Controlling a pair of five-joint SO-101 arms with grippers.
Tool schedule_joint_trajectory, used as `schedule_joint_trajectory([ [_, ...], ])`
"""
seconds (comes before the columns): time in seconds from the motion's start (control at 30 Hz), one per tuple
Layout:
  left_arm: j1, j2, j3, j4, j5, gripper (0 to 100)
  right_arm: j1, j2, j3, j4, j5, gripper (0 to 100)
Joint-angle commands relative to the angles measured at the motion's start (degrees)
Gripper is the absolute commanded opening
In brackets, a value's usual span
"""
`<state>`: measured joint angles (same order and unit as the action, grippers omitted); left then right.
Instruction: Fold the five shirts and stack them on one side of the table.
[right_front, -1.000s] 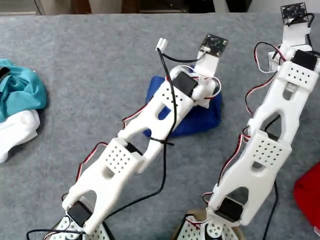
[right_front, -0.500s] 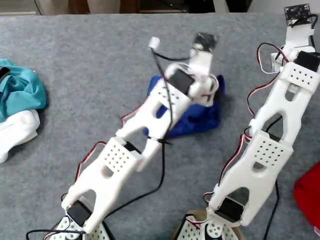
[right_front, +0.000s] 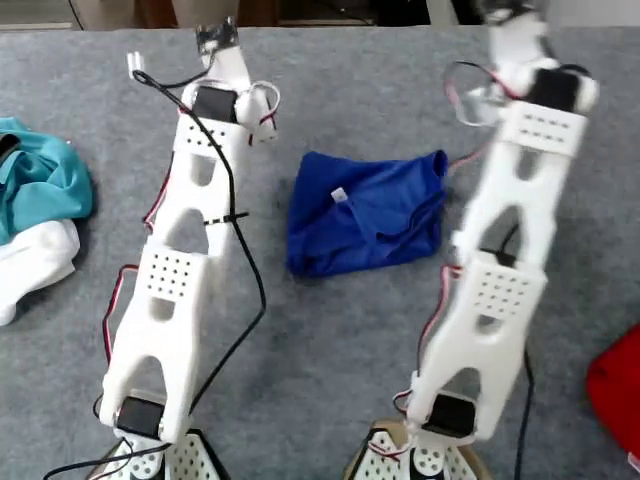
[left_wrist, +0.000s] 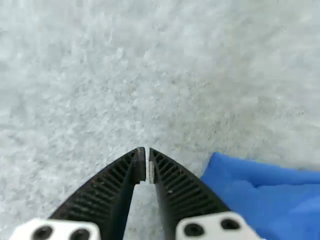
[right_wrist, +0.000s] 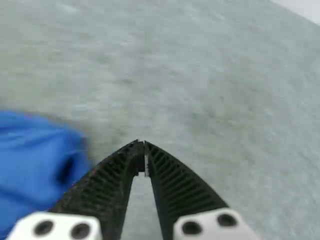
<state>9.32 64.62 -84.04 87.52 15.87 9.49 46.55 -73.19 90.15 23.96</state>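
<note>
A folded blue shirt (right_front: 365, 212) lies on the grey table (right_front: 330, 380) between the two arms, white tag showing. My left arm (right_front: 200, 170) stretches to the left of the shirt. The left gripper (left_wrist: 145, 164) is shut with nothing in it, over bare table, with the blue shirt's edge (left_wrist: 265, 195) close beside it. My right arm (right_front: 520, 190) stands along the shirt's right side. The right gripper (right_wrist: 141, 154) is also shut on nothing above the table near the far edge, with the blue shirt (right_wrist: 35, 160) off to one side.
A crumpled teal shirt (right_front: 40, 185) and a white shirt (right_front: 30, 262) lie together at the table's left edge. A red shirt (right_front: 617, 385) pokes in at the right edge. Both arm bases (right_front: 420, 455) stand at the front edge.
The left arm has swung off the blue shirt to the left, leaving the shirt uncovered. The right arm's wrist has shifted left at the far edge.
</note>
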Motion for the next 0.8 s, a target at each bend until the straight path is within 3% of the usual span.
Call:
schedule_joint_trajectory([
  [0.0,-0.62,0.04,0.18,-2.99,1.14,2,-7.78,-0.75,-7.34,10.73,0.53,0.7],
  [0.2,0.00,-3.38,-4.92,2.55,1.41,2,-10.07,-0.66,-3.30,12.13,0.09,0.6],
  [0.5,6.24,-4.62,-5.36,5.89,5.27,2,-9.10,-0.66,7.96,11.87,0.53,0.5],
  [0.77,7.47,-4.53,-0.79,0.00,5.36,2,-4.53,-0.48,13.76,4.66,3.60,0.5],
])
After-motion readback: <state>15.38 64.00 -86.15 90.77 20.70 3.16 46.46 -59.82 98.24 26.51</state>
